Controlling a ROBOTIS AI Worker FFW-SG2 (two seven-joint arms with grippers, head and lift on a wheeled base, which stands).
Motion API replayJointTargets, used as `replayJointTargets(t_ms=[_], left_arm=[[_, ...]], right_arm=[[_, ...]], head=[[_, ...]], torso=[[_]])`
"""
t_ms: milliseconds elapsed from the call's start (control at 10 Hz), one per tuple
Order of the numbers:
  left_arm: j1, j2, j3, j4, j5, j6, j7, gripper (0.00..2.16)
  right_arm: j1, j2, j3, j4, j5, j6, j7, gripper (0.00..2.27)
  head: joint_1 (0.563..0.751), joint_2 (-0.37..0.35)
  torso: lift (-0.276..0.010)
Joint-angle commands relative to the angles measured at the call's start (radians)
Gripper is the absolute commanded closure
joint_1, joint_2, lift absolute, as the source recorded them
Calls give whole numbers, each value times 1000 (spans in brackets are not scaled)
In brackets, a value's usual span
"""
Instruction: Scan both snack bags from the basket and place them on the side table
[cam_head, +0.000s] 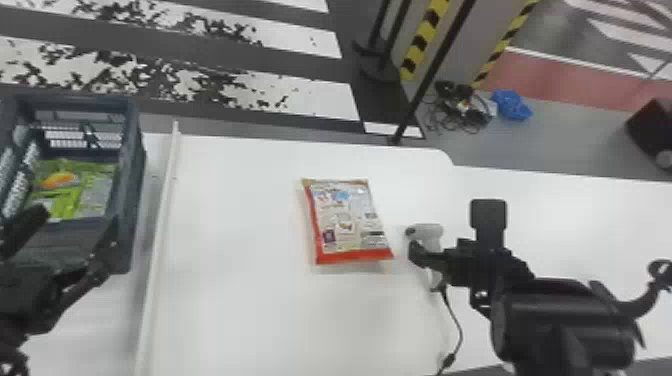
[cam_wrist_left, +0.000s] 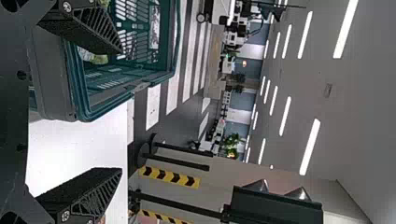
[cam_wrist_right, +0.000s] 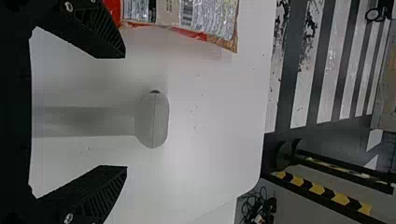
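The robot's right gripper (cam_wrist_right: 126, 112) holds its black fingers apart around a pale handheld scanner (cam_head: 429, 232) near the right edge of the white tabletop (cam_head: 240, 280), apparently lining up to grip it. A red-edged snack bag (cam_head: 347, 215) lies just beside, its barcode side up, presumably for reading. Past the left edge, a green snack bag (cam_head: 75, 187) sits inside a basket (cam_head: 134, 165); the left gripper (cam_wrist_left: 122, 109), fingers parted, is near its rim. From here, a finger partly hides the scanner's handle, and the tabletop's near edge is cut off.
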Motion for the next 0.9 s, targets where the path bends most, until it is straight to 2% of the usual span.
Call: replayJointTargets(t_ms=[0, 100, 300, 500, 800], left_arm=[[0, -1, 0, 0, 0, 0, 0, 100], [0, 1, 0, 0, 0, 0, 0, 100], [0, 1, -1, -1, 0, 0, 0, 100], [0, 4, -1, -1, 0, 0, 0, 100], [2, 7, -1, -1, -2, 3, 0, 100]], right_arm=[[-2, 0, 9, -15, -62, 22, 37, 83], [-16, 0, 17, -14, -94, 38, 61, 90], [-56, 0, 53, 26, -91, 59, 78, 90], [-118, -1, 89, 118, -72, 75, 83, 93], [-202, -8, 103, 261, -72, 87, 144, 90]], head=[[695, -281], [695, -267], [695, -217], [695, -189], [695, -169]], torso=[[-75], [-75], [-75], [-75], [-75]])
